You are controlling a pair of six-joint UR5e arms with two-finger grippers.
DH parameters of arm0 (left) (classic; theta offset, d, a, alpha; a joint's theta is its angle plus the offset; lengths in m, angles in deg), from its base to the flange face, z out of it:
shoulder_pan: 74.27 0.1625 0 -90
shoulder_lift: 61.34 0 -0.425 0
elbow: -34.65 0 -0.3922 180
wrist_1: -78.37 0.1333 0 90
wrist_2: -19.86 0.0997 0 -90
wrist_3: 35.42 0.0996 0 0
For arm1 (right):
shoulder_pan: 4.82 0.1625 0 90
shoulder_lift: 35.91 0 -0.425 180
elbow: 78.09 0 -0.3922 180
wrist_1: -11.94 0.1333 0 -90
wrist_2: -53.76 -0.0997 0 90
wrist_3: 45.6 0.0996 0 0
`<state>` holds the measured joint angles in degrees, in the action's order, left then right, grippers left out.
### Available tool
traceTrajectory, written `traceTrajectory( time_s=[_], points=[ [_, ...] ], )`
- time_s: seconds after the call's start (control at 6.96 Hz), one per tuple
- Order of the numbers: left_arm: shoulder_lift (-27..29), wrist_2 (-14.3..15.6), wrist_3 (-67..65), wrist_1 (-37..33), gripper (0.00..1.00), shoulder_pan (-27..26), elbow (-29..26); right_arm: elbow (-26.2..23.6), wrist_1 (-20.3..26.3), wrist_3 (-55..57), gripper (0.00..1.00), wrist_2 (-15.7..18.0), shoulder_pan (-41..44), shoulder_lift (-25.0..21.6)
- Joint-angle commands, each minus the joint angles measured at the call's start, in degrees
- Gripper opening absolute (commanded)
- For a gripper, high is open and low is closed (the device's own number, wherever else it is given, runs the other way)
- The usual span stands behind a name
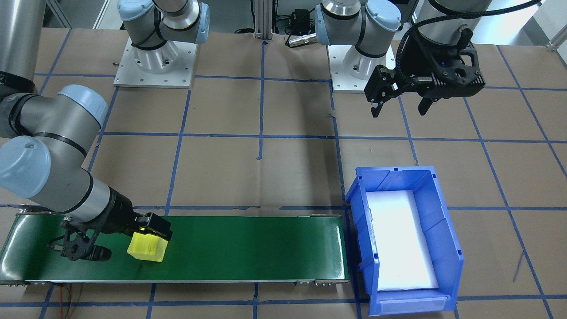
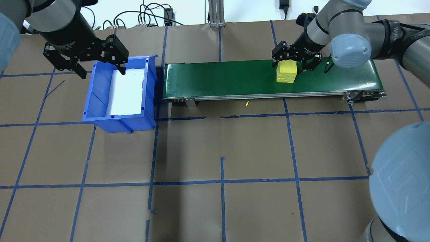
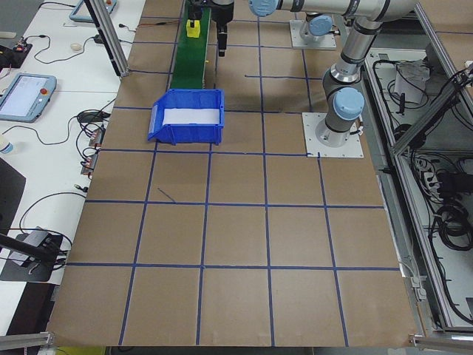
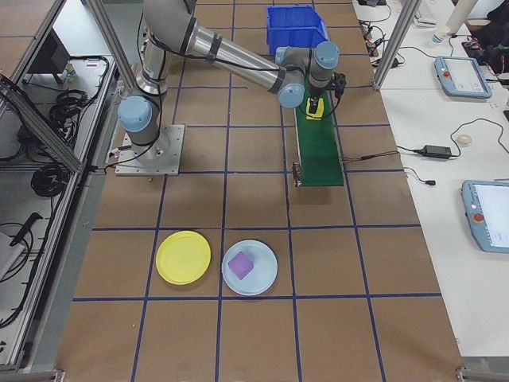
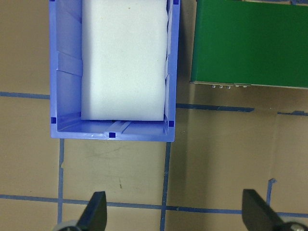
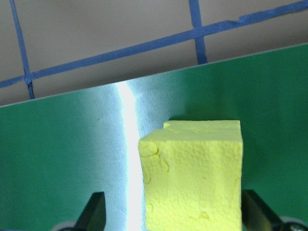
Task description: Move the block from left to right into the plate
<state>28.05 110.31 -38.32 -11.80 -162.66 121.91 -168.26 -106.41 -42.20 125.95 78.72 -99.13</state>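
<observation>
The yellow block sits on the green belt, in the upper right of the overhead frame, and the right hand is over it, fingers spread to either side. In the right wrist view the block fills the lower centre between two dark fingertips, with a gap showing only on the left side, so the hand looks released, not yet clenched.

The block's pitted, crumbly-looking skin suggests foam: likely light, a bit squashy, grippy rather than slick. I'd judge the best hold is across two flat opposite faces, mid-height, with modest squeeze so it doesn't dent or twist.

The left hand hangs open at the blue bin, upper left, holding nothing. The yellow plate waits on the brown surface, lower left of the right-side view, well apart from the belt.
</observation>
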Motion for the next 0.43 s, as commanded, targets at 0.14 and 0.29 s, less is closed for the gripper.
traceTrajectory(
  time_s=[0.14,0.29],
  points=[
    [0.0,-0.1,0.0,0.0,1.0,0.1,-0.1,-0.5,-4.1,-4.8,0.29,8.5,-0.1,1.4],
    [0.0,-0.1,0.0,0.0,1.0,0.1,-0.2,0.9,-0.3,-8.7,0.25,14.2,-0.2,-1.9]
  ],
)
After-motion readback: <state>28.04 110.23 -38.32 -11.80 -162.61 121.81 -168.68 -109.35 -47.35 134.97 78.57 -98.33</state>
